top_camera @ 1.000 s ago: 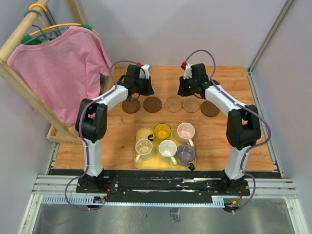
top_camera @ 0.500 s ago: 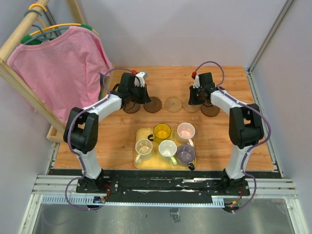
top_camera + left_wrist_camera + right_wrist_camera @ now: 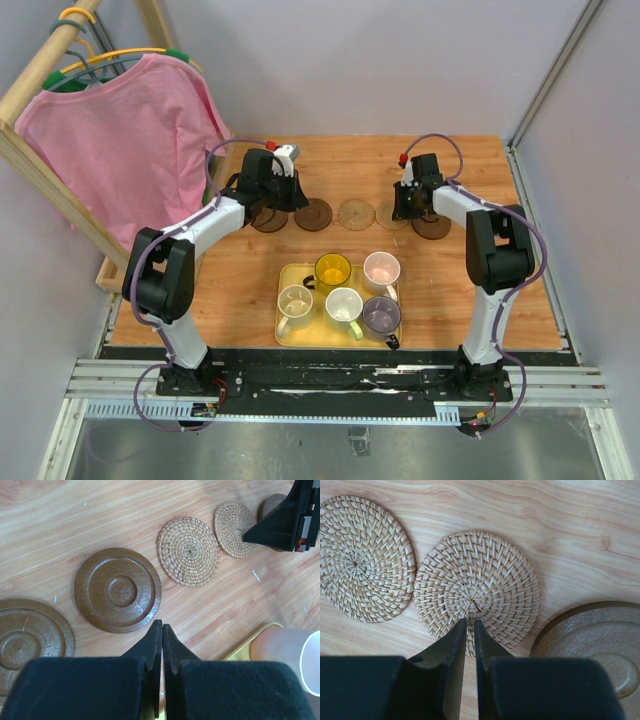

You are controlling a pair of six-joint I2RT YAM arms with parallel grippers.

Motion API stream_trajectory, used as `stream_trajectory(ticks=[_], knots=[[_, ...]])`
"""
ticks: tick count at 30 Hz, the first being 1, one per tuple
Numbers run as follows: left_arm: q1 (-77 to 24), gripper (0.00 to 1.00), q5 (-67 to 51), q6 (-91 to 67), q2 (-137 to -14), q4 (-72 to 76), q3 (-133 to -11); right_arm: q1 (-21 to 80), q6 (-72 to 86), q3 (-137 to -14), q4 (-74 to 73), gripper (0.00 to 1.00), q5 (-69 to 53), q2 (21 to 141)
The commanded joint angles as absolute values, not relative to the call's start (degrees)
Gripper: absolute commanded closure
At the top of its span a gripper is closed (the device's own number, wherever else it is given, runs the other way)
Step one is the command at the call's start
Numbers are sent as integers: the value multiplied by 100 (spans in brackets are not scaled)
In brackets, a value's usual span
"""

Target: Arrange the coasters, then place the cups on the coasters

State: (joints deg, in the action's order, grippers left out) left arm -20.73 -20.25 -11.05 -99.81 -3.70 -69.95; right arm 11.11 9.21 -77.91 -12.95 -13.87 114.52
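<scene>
A: Five coasters (image 3: 355, 214) lined up along the bench (image 3: 500, 270), cups (image 3: 342, 303) on the yellow tray (image 3: 283, 335).

B: Left claw (image 3: 162, 630) pinched shut, empty. Right claw (image 3: 468, 625) nearly closed over a woven coaster (image 3: 485, 587), gripping nothing.

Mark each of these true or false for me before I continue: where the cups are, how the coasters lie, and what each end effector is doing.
1. All five cups sit in the yellow tray. True.
2. The coasters lie in a row of five on the table. True.
3. The yellow cup already stands on a coaster. False: it is in the tray.
4. The left end effector holds a brown coaster. False: it is shut on nothing, its tips above the coaster's edge.
5. The right end effector is over a woven coaster. True.
6. The two woven coasters are stacked. False: they lie side by side.
</scene>
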Motion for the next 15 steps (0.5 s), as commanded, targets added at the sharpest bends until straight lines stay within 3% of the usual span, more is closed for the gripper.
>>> stream_trajectory(ticks=[1, 15], knots=[[-2101, 100, -2103, -1162, -10085, -209, -7001, 987, 947, -7796, -1336, 87, -1278, 11568], [-2104, 99, -2153, -1169, -10180, -220, -6981, 757, 1045, -7642, -1454, 87, -915, 11382]])
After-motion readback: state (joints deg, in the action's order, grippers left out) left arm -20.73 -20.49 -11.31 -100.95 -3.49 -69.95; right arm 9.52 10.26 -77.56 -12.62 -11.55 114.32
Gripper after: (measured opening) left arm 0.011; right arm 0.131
